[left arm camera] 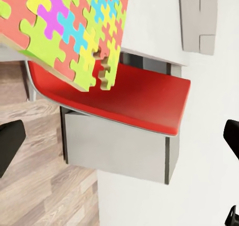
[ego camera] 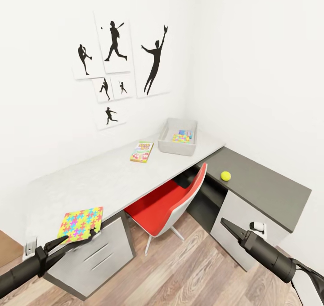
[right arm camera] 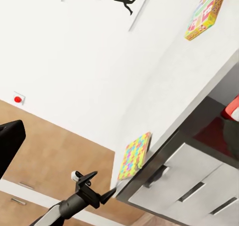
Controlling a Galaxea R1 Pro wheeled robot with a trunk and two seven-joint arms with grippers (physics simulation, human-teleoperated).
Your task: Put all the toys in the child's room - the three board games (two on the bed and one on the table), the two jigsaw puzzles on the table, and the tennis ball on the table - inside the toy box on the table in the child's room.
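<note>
Head view: your left gripper (ego camera: 81,238), fingers parted, sits at the multicoloured jigsaw slab (ego camera: 81,224) on the white desk's (ego camera: 108,180) near edge; your right gripper's (ego camera: 223,223) state, you cannot tell. Left wrist view: the slab appears in front of a red chair seat (left arm camera: 144,99). Right wrist view: the printed game box (right arm camera: 206,13) lies farther along.

Both black tubular arms taper into pointed fingers, each bearing a small white block.

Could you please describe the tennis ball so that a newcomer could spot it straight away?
Start at the long white table along the wall, then follow it right to the lower dark grey cabinet in the corner. The tennis ball sits alone on its top: small, round and yellow-green, unlike the flat printed toys.
</note>
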